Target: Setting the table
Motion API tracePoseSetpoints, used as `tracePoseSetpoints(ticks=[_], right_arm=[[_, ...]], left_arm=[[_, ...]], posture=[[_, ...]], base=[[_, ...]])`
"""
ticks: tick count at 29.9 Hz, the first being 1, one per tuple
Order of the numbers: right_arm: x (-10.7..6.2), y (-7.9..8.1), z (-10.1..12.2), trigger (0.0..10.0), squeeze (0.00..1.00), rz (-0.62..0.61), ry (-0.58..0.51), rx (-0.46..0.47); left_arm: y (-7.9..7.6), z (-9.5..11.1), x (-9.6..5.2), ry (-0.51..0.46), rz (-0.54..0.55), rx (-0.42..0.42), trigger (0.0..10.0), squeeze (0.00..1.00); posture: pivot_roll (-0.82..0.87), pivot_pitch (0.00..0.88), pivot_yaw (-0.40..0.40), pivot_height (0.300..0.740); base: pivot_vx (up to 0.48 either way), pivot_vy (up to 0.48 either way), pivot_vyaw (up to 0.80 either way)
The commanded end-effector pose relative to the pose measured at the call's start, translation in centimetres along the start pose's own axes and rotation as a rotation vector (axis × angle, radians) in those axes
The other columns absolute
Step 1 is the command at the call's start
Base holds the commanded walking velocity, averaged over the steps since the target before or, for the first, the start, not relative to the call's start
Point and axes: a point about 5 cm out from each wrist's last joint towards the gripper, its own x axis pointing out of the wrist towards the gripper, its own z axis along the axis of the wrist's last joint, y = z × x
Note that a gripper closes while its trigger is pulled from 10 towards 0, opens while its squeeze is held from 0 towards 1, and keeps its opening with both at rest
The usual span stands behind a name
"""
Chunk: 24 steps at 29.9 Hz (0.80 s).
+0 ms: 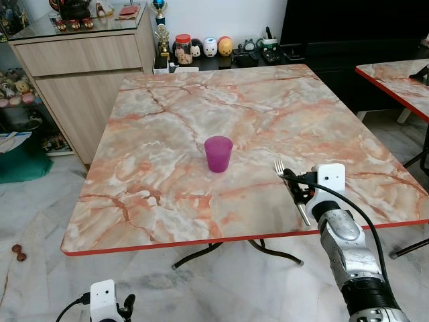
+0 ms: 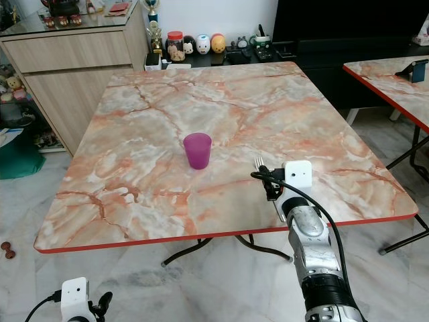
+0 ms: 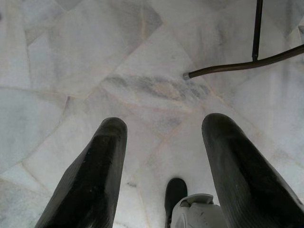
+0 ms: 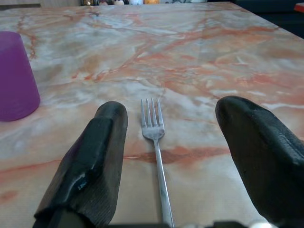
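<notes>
I'm at the fork part of setting the table. The fork (image 4: 156,156) is lying flat on the marble table (image 1: 201,87), tines pointing toward the far edge, down in the lower right of the head view, near the table's front edge. The purple cup (image 1: 218,153) stands upright around the middle of the frame, well apart from the fork and off to its left.

My right gripper (image 4: 164,142) is right over the fork, with its fingers spread wide, one on each side of the handle. In the wrist view neither finger seems to touch the metal, so I read it as just placed, or about to be picked up. Honestly can't say which from this alone. Nothing is clamped, that much I'm fairly sure of.

If the fork is where it belongs, my guess is the next move is a straight back-off without dragging a fingertip across the handle, since it would skate easily on that slick top. If it needs nudging closer to the cup, I'd have to close on the thin handle first, which is fiddly when it lies flat.

The right arm reaches up from the bottom right of the frame, forearm angled over the table's red edge, wrist bent forward. The left gripper (image 3: 164,161) hangs low at the bottom left, spread open over the floor (image 3: 71,57), idle.
</notes>
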Motion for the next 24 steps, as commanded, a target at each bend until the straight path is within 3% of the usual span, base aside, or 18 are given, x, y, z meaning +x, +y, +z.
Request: tracePoseSetpoints(ticks=[1, 17, 24], right_arm=[[0.10, 0.48, -0.03, 10.0, 0.00, 0.016, -0.002, -0.010], [0.15, 0.67, -0.12, 10.0, 0.00, 0.018, 0.002, -0.024], [0.12, 0.80, -0.16, 10.0, 0.00, 0.023, 0.003, -0.021]], left_arm=[[0.32, -0.53, -0.16, 0.027, 0.003, 0.013, 10.0, 0.00], [0.11, -0.54, -0.16, 0.024, -0.002, 0.017, 10.0, 0.00], [0.01, -0.49, -0.15, 0.020, -0.006, 0.017, 10.0, 0.00]], posture=[[-0.10, 0.000, 0.033, 0.707], [-0.09, 0.000, 0.030, 0.707], [-0.09, 0.000, 0.030, 0.707]], base=[[0.000, 0.000, 0.00], [0.000, 0.000, 0.00], [0.310, 0.000, 0.00]])
